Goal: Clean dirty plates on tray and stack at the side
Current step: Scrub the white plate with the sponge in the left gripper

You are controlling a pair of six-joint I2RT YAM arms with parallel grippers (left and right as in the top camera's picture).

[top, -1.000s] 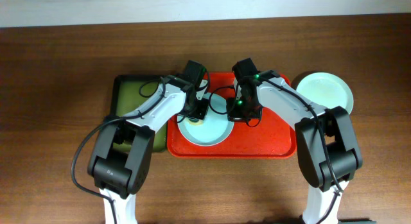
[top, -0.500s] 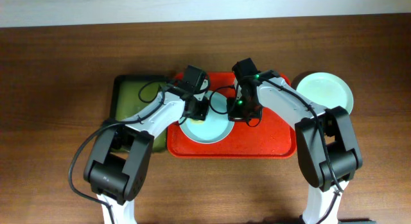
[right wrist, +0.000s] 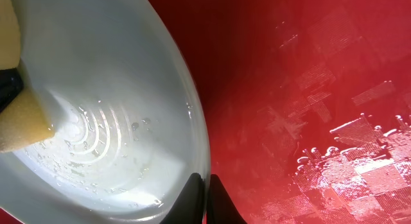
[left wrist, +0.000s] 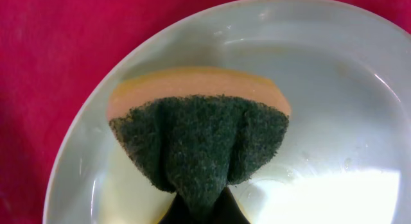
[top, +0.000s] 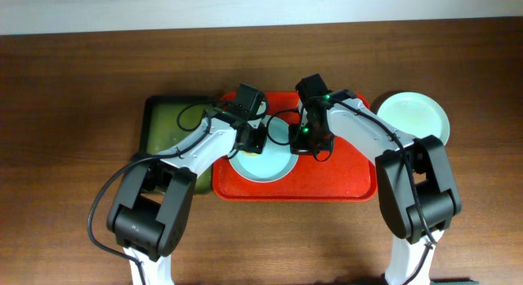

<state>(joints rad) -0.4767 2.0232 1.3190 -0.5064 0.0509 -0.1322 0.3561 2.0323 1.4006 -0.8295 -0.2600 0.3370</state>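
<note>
A pale blue plate (top: pixel 265 164) lies wet on the left part of the red tray (top: pixel 343 175). My left gripper (top: pixel 256 144) is shut on a yellow sponge with a dark green scouring face (left wrist: pixel 199 134), pressed onto the plate (left wrist: pixel 334 89) a little left of its middle. In the left wrist view the gripper (left wrist: pixel 199 216) shows only at the bottom edge. My right gripper (top: pixel 301 140) is shut on the plate's right rim. In the right wrist view its gripper (right wrist: pixel 204 199) pinches the rim of the plate (right wrist: pixel 109 89), with a corner of the sponge (right wrist: pixel 19 128) at the left.
A pale mint-green plate (top: pixel 413 118) sits on the table right of the tray. A dark green basin (top: pixel 163 126) stands against the tray's left side. Water drops lie on the tray floor (right wrist: pixel 308 89). Brown tabletop surrounds everything.
My left arm has shifted slightly toward the far side, sliding the sponge a little on the plate. The right arm and the plate have stayed put.
</note>
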